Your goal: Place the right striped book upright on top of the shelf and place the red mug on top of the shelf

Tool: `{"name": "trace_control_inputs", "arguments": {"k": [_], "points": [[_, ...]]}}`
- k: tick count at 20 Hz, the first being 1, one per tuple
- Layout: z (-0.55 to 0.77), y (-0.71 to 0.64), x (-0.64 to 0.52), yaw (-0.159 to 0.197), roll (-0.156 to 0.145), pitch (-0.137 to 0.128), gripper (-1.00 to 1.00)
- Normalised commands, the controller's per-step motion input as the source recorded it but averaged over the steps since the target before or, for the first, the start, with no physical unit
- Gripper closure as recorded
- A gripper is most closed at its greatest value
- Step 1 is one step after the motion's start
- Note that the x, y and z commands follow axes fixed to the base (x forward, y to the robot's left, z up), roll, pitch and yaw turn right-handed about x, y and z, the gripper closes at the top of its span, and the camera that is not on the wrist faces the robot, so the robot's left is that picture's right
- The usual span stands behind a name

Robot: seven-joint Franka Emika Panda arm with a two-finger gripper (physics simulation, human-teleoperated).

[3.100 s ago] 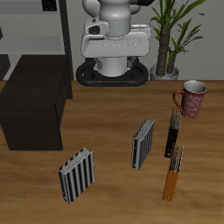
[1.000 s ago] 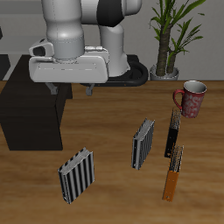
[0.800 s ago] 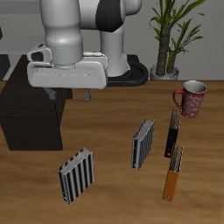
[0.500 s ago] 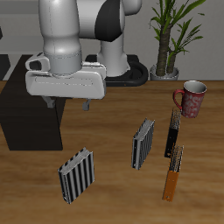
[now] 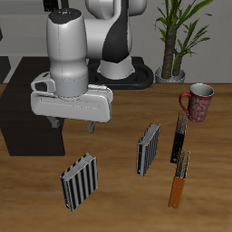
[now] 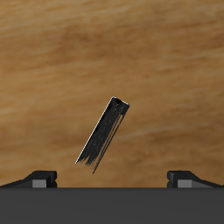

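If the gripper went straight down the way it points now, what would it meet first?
Probably the left striped book, which stands on edge between the open fingers in the wrist view. The gripper hangs well above it; exact alignment is hard to judge, and slightly off it would meet the table.

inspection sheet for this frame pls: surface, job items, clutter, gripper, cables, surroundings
Surface: wooden table, no spills seen.
Job's things: broad black-and-white striped book standing near the front edge, untouched; dark red speckled mug upright on the table, apart from the books; low black boxy shelf, nothing seen on its top.
Clutter: narrower grey striped book, thin dark book, thin orange book, all standing on edge.
Gripper: gripper hangs above the table beside the shelf, jaws apart, holding nothing.
Cables: nothing seen.
Surroundings: potted plant at the back.
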Motion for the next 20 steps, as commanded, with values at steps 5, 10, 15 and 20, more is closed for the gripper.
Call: {"name": "trace_control_inputs", "arguments": {"k": [5, 10, 15, 20], "points": [[-0.36, 0.04, 0.14, -0.05, 0.0, -0.012, -1.0], [-0.32, 0.08, 0.11, -0.044, 0.014, 0.003, -1.0], [-0.31, 0.0, 0.12, -0.048, -0.022, 0.017, -1.0], [-0.42, 0.02, 0.09, -0.02, 0.0, 0.044, -1.0]]}}
